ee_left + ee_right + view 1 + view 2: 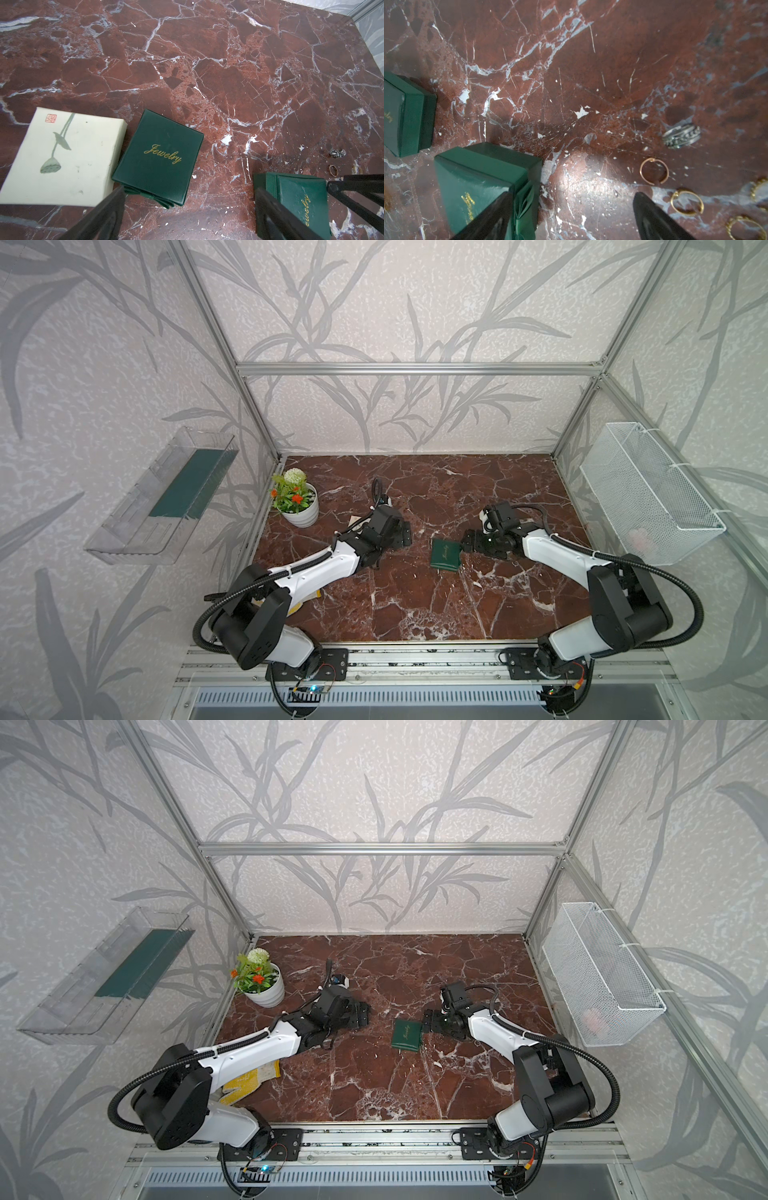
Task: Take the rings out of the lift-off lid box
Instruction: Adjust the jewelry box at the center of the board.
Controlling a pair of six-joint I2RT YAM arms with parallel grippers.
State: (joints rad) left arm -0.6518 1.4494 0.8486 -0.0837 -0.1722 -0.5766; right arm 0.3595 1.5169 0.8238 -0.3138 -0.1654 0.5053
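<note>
Plainly, the rings [681, 136] are out of the box and lie loose on the red marble worktop [415, 601]. The right wrist view shows five of them: a silver band, a thin rose-coloured hoop [653, 171] and three gold hoops [687, 202], two of which are cut off by the edge of the view.

The right jaws stand apart and hold nothing, with only bare worktop between them. One finger [654, 220] points toward the rings, all of which lie on its outer side and not between the jaws. The nearest gold hoop is just beside that finger, and the silver band is farther off. The other finger [488, 218] is at the edge of the green box [446, 556]. The box sits with its lid on, a fold of green lining showing at its side. The box is therefore on one side of the right jaws and the rings are on the other.

The left jaws are also apart and empty, held up over the worktop. Just ahead of them lies a second green box [160, 158] lettered "Jewelry", with a cream box [62, 155] just beside it. The rings are well apart from the left jaws, beyond the first green box. In both top views the rings are too small to make out.
</note>
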